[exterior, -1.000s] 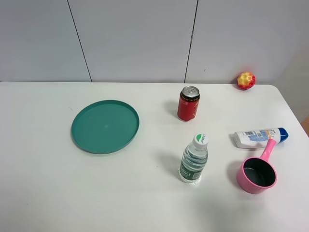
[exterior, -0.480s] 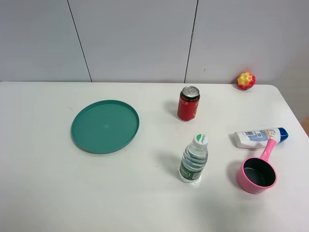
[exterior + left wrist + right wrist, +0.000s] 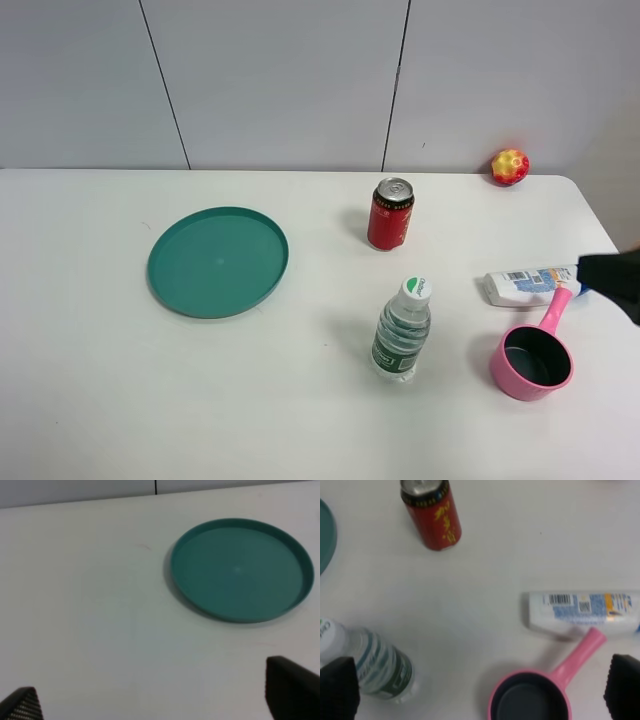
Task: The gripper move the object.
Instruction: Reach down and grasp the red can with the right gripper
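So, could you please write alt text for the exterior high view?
A red can stands upright on a white table, a green plate to its left, a water bottle in front; the right gripper shows at the right edge, near a pink scoop.

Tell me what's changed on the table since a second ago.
The right claw has entered from the right edge, open and empty, over the end of the white tube. The red can, water bottle, green plate, pink scoop and ball stayed put.

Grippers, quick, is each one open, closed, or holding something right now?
Left gripper: open, holding nothing.
Right gripper: open, holding nothing; red can untouched.
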Controlling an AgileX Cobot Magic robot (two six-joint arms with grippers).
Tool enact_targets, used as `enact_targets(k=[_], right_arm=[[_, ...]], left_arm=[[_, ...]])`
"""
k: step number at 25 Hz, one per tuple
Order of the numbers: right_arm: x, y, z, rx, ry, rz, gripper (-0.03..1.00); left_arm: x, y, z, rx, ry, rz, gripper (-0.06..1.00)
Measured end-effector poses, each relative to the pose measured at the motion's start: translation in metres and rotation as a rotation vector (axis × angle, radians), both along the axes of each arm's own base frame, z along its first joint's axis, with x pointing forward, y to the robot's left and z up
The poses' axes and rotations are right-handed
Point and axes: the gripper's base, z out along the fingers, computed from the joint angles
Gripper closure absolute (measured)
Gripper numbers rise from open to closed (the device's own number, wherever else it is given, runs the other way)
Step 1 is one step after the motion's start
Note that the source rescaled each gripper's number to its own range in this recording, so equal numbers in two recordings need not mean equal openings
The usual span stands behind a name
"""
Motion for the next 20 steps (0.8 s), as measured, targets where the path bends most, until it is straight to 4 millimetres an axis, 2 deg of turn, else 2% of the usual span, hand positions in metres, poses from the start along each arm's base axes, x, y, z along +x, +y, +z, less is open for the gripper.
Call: enact_targets(k=[7,9,12,15,20], right_arm=[[0.1,0.016,0.021,-0.037,0.093,0.039,-0.03],[0.131,0.023,0.019,-0.03,0.154,0.051,-0.03],[0.168,0.037,0.02,-0.037,0.206,0.088,-0.03],[0.19,0.051,0.023,-0.06,0.202,0.141,-0.03],[0.197,0.063,0.016,-0.101,0.179,0.201,-0.03]], left_arm=[[0.0,0.0,0.0,0.0,0.0,0.0,-0.06],[0.0,0.0,0.0,0.0,0.0,0.0,-0.06],[0.0,0.0,0.0,0.0,0.0,0.0,-0.06],[0.0,0.0,0.0,0.0,0.0,0.0,-0.06],[0.0,0.0,0.0,0.0,0.0,0.0,-0.06]])
